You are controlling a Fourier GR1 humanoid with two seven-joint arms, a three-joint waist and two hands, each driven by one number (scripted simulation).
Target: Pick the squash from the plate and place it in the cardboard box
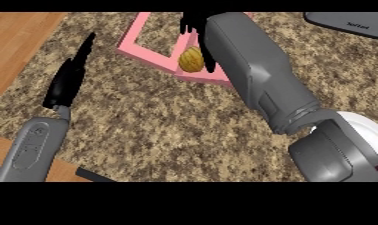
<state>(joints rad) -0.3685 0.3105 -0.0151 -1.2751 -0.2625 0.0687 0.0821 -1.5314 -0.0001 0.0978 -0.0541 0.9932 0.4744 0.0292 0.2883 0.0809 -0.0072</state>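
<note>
The squash (190, 59) is a rounded, ribbed yellow-tan lump, grasped in the curled black fingers of the right hand (198, 31) over the near wall of the pink, square, open-topped box (145, 53) at twelve o'clock. The left hand (68, 80) rests at nine o'clock, fingers straight, holding nothing. A white plate (359, 120) peeks out at four o'clock on the speckled brown granite counter (155, 119), with wood floor beyond its left edge.

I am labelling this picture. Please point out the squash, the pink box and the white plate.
squash (190, 60), head view, on its yellow rounded side.
pink box (148, 55), head view, on its near wall.
white plate (363, 121), head view, on its visible rim.
</note>
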